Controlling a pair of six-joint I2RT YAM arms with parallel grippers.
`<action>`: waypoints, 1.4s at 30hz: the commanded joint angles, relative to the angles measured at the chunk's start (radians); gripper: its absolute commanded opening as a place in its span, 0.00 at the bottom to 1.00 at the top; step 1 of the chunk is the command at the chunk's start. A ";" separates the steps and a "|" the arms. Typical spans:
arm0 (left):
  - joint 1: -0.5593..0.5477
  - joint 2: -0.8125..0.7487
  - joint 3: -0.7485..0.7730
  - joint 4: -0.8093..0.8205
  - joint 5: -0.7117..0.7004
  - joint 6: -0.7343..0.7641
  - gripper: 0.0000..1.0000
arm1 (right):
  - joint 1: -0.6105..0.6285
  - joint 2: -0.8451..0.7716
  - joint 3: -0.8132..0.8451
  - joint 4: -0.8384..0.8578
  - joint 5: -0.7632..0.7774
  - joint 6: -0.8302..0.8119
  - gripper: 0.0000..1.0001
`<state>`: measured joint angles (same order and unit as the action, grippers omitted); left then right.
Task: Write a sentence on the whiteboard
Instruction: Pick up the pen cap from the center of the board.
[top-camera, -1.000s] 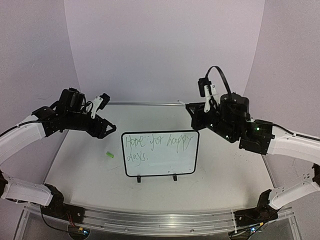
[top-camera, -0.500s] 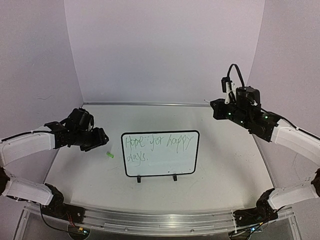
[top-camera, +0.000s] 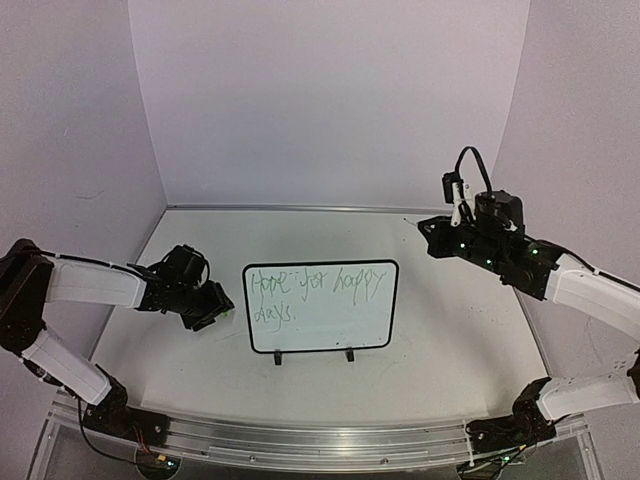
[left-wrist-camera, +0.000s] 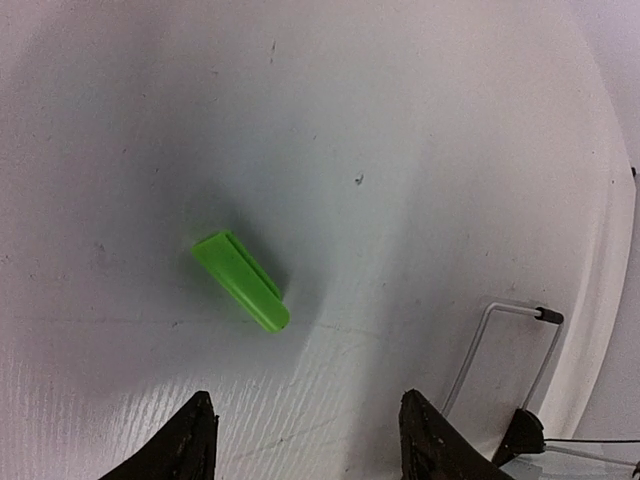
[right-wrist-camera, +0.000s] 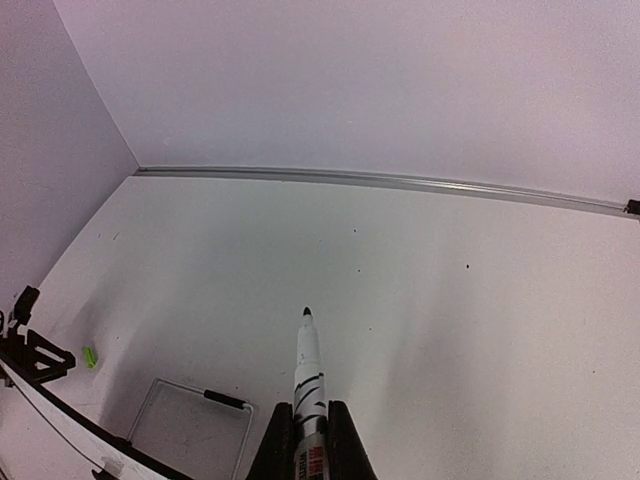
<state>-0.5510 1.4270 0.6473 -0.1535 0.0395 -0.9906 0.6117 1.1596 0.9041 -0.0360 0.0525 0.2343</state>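
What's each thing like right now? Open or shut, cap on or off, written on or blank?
whiteboard, written on.
sentence, two lines in green on the whiteboard.
marker, uncapped, tip bare, gripped by the right tool.
green cap, off the marker, lying on its side.
left tool, open, empty, above the green cap.
right tool, shut on the marker.

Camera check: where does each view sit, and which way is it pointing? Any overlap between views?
Top external: fixed above and behind the bases, looking down and forward over the table at the whiteboard; left arm and right arm show.
Left wrist: on the left arm, looking down at the green cap; open fingertips of the left gripper show at the bottom.
Right wrist: on the right arm, facing across the table to the back wall; right gripper shows, shut on the marker.
Shared: both wrist views catch the green cap.
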 joint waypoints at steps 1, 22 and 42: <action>-0.004 0.052 0.043 0.066 0.017 -0.017 0.61 | -0.001 -0.036 -0.016 0.062 -0.008 0.017 0.00; -0.004 0.257 0.145 0.176 -0.017 0.105 0.56 | -0.001 -0.067 -0.050 0.064 0.001 0.053 0.00; 0.122 0.163 0.338 -0.114 0.050 0.608 0.60 | 0.000 -0.072 -0.066 0.064 -0.005 0.077 0.00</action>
<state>-0.4825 1.5874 0.9153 -0.1046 0.0731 -0.5479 0.6117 1.0973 0.8349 -0.0004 0.0513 0.3010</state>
